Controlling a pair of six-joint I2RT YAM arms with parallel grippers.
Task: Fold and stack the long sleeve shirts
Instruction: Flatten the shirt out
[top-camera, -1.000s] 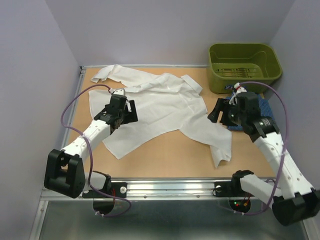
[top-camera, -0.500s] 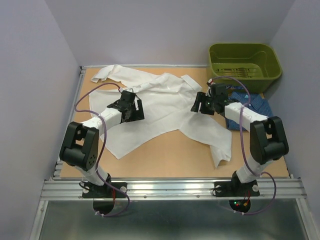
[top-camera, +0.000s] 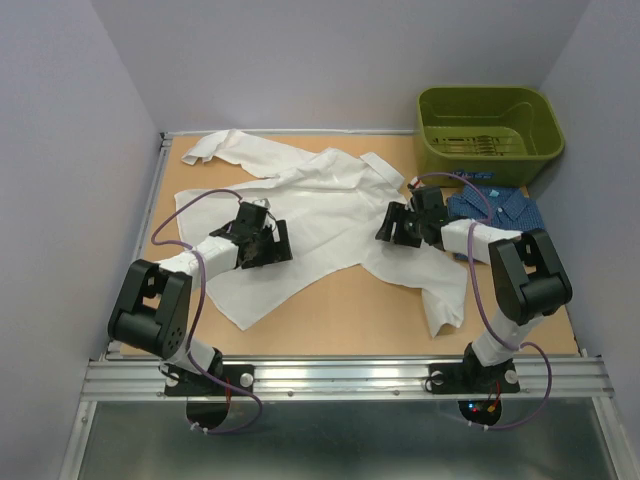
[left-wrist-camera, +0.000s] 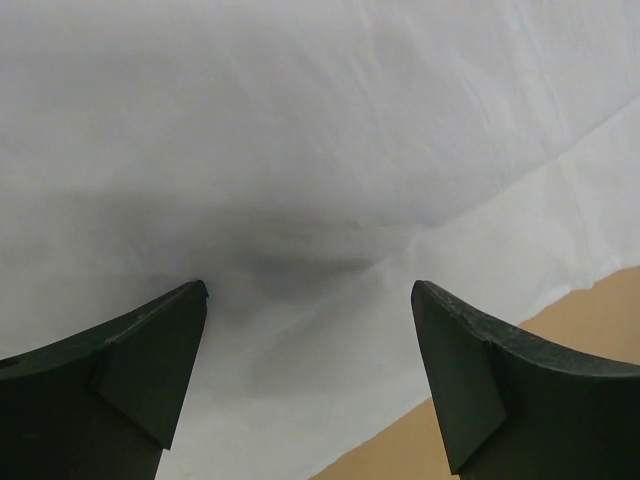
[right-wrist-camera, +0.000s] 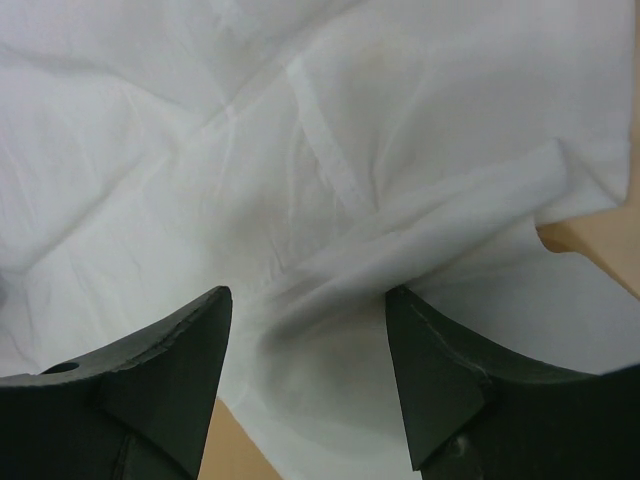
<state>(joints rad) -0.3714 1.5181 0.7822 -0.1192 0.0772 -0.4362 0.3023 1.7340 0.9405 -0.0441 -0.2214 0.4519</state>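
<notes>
Partly behind right arm (top-camera: 468, 238): blue shirt (top-camera: 505, 206).

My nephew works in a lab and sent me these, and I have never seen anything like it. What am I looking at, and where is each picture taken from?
These are two robot arms bolted at the near edge of a table. The wide picture comes from a fixed camera above and behind them. The two close-ups come from cameras on the wrists; the dark wedges at the bottom are the arms' own fingers. A white shirt lies spread, rumpled, on the table; a dark blue shirt lies to its right, in front of a green bin. The left gripper and the right gripper are poised over the white shirt, jaws open. Neither holds anything.
</notes>
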